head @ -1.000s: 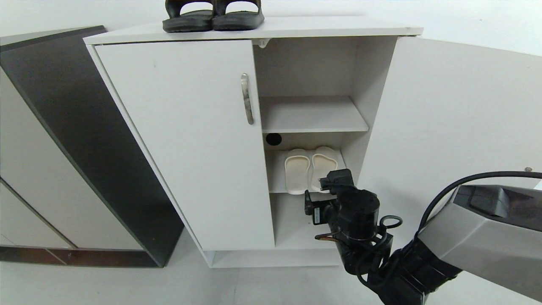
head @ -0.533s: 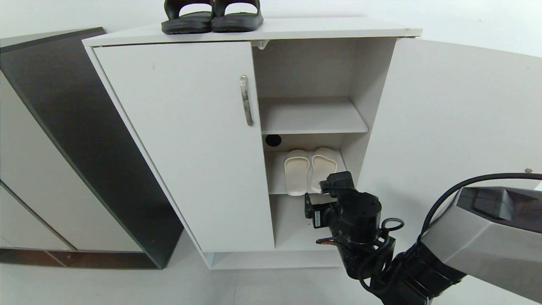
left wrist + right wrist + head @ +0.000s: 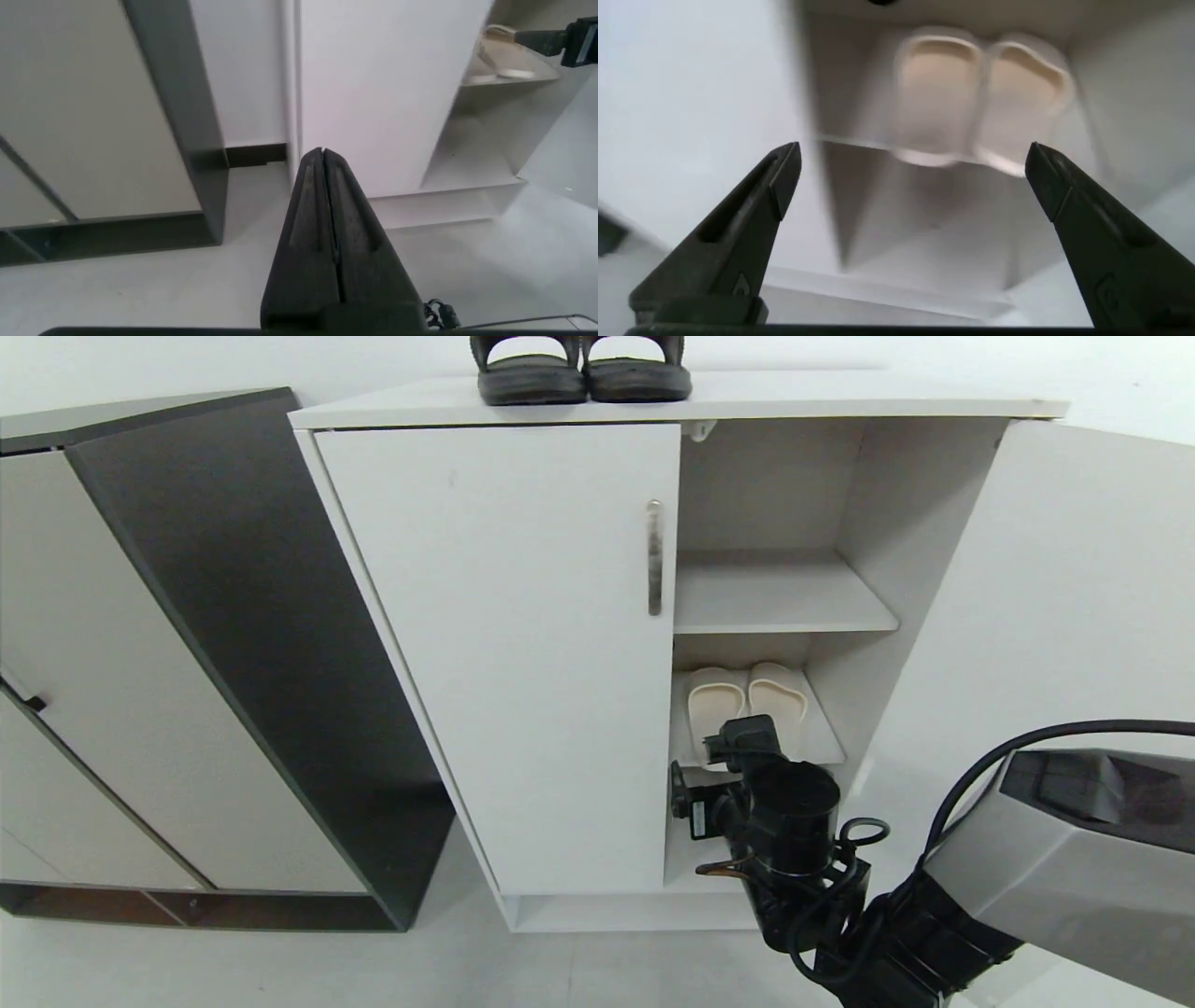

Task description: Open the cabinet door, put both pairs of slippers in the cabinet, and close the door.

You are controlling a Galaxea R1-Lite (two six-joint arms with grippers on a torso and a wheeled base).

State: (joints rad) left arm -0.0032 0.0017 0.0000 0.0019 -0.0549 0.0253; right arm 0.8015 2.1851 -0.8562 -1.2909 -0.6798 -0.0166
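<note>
Slippers (image 3: 717,705) in cabinet (image 3: 840,401) (second pair (image 3: 532,387) on top).

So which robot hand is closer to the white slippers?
Right. The right gripper is just in front of the white slippers; the left gripper is farther back, facing the shut door.

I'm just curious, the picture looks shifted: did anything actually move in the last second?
Only the robot moved; the whole view slid sideways. The cream slippers stay on their shelf, the black slippers atop the cabinet, and the right tool stays open, empty, before the shelf.
</note>
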